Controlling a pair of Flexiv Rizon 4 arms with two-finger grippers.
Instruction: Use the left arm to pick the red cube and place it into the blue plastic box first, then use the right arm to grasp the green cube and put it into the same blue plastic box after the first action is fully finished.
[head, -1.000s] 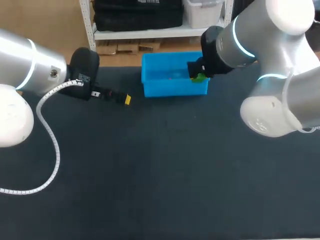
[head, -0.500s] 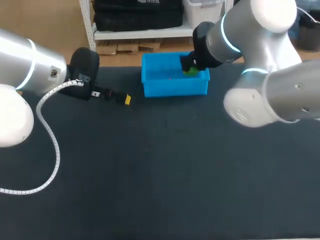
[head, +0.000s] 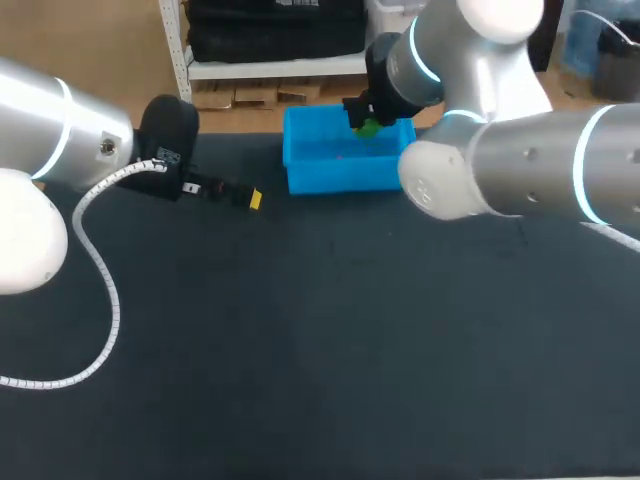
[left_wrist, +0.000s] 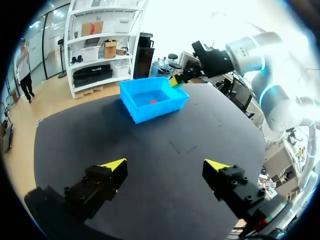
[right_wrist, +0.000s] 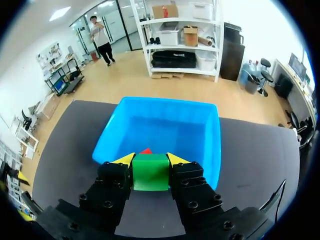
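- Looking down from the head view, the right gripper (head: 363, 122) hangs over the right part of the blue plastic box (head: 335, 178), clamped on the green cube (head: 370, 128). The left gripper (head: 252, 199) sits just left of the box over the dark table (head: 320, 350).
- Left wrist view: the left gripper (left_wrist: 166, 165) has its yellow tips spread wide with nothing between them, well short of the box (left_wrist: 155, 111). The red cube (left_wrist: 153, 101) lies inside the box. The right gripper (left_wrist: 179, 80) carries the green cube (left_wrist: 174, 82) at the box's rim.
- Right wrist view: both fingers of the right gripper (right_wrist: 150, 159) press the green cube (right_wrist: 150, 173) from two sides, over the box (right_wrist: 160, 102) edge nearest the gripper. The red cube (right_wrist: 146, 151) peeks out just beyond it, on the box floor.
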